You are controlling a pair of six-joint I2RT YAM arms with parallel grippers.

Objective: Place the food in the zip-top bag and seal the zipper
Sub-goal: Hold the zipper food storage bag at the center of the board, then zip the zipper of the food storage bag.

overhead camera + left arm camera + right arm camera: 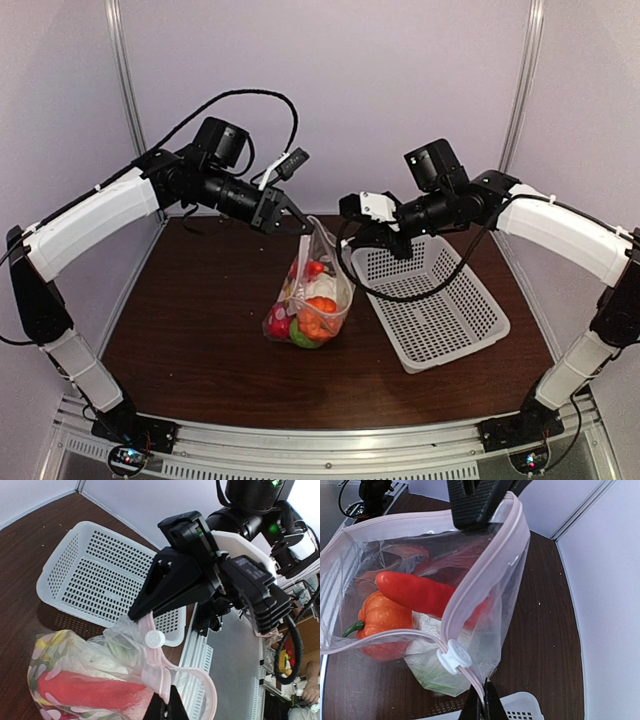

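- The left gripper (297, 216) has its jaws closed tight on the top rim of the zip-top bag (310, 295), at about 12 o'clock from the bag's body in the top view.
- The right gripper (482, 705) has its jaws pinched together on the same rim, at about 1 o'clock from the bag in the top view. The zipper (485, 575) strip runs straight into its fingertips.
- Seen from the right wrist, the slider (454, 656) sits on the strip just beside that gripper's tips, at their 11 o'clock, and is not between the jaws.
- The other gripper's black fingers clamp the far end of the rim at 12 o'clock in the same view.
- Between the two grips the bag's mouth gapes in a wide loop, so the zipper is unsealed along most of its length.
- The food is inside the bag, below both pairs of jaws. A red pepper (420, 592) lies across the top, an orange pumpkin (380, 622) is at its 8 o'clock, and something white lies under them.
- From above, a green apple (300, 335) shows at the bag's bottom.
- The bag hangs from the two grips at the middle of the table (190, 330). Whether its base bears on the wood cannot be told.
- The white basket (470, 320) lies at 3 o'clock from the bag, just beside it.
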